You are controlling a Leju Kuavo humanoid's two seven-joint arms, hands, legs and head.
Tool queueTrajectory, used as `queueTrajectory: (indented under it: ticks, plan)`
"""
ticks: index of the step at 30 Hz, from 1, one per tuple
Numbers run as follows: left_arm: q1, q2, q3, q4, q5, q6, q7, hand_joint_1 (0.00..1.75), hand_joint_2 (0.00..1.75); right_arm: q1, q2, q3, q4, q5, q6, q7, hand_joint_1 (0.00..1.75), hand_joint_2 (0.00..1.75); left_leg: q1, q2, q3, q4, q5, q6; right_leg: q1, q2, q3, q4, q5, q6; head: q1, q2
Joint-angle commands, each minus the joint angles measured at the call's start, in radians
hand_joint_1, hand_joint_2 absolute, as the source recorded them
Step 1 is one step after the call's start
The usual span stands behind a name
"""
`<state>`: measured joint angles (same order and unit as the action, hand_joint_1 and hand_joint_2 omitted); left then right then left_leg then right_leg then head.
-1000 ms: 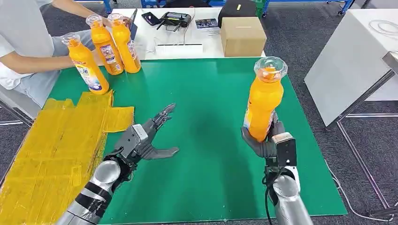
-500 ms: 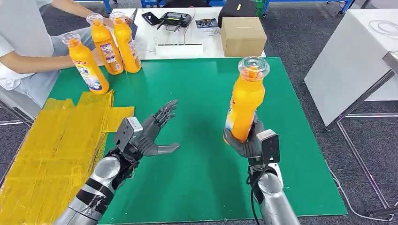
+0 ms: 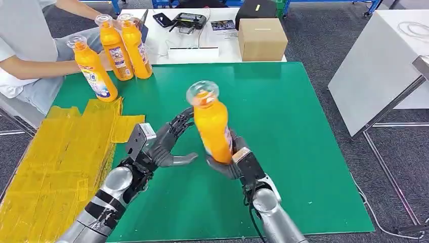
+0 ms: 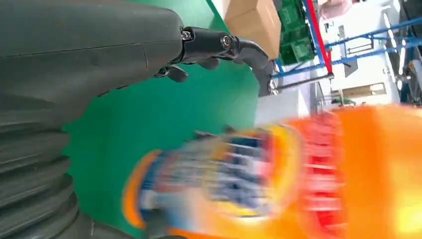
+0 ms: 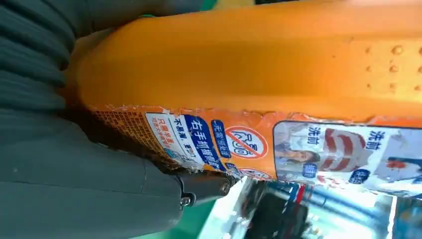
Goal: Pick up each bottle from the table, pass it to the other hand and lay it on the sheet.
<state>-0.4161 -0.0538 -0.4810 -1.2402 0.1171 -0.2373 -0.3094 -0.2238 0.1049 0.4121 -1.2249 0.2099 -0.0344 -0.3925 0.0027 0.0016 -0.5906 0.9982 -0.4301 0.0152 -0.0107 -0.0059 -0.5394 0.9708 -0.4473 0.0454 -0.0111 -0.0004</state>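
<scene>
My right hand [image 3: 228, 163] grips an orange bottle [image 3: 212, 126] by its lower part and holds it upright above the middle of the green table [image 3: 303, 152]. In the right wrist view the same bottle [image 5: 259, 74] lies against that hand [image 5: 64, 169]. Just to its left my left hand [image 3: 159, 144] is open, fingers spread toward the bottle and close to it. The left wrist view shows the blurred bottle [image 4: 278, 179] right beside the left hand [image 4: 74, 64]. A yellow sheet [image 3: 60, 157] covers the table's left side. Three more orange bottles [image 3: 114, 55] stand at the far left corner.
A person sits at the far left, a hand [image 3: 103, 61] by the standing bottles. A white table behind carries a cardboard box [image 3: 261, 38], a controller [image 3: 188, 20] and a black bag. Another white table [image 3: 384, 61] stands to the right.
My right hand has carried the bottle leftward from the table's right side to the middle, next to my left hand. The left hand has risen slightly and stays open.
</scene>
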Motion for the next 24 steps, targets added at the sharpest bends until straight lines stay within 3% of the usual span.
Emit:
queueTrajectory:
  ticks: [1, 10, 24]
  plan:
    - [-0.06, -0.001, -0.049, 0.075, 0.008, -0.004, 0.002, 0.0, 1.75, -0.079, 0.003, 0.123, 0.144, 0.038, -0.02, 0.004, 1.75, 1.75, 0.001, 0.001, 0.003, 0.0, -0.001, -0.001, 0.001, 0.001, 0.003, -0.001, 0.0, -0.001, 0.0, 0.0]
    - [-0.071, -0.01, -0.054, 0.098, 0.024, -0.006, 0.0, 0.0, 1.75, -0.1, 0.011, 0.21, 0.202, 0.074, -0.01, 0.002, 1.75, 1.75, 0.001, 0.0, 0.003, 0.0, -0.001, -0.001, 0.002, 0.001, 0.004, -0.001, -0.001, -0.001, 0.0, 0.0]
    - [-0.061, -0.016, -0.036, 0.075, 0.067, -0.012, -0.006, 0.0, 1.75, -0.108, 0.009, 0.227, 0.242, 0.07, -0.001, 0.002, 1.75, 1.75, 0.002, -0.001, 0.003, 0.0, -0.001, -0.001, 0.002, 0.0, 0.004, -0.001, -0.001, -0.001, 0.0, 0.0]
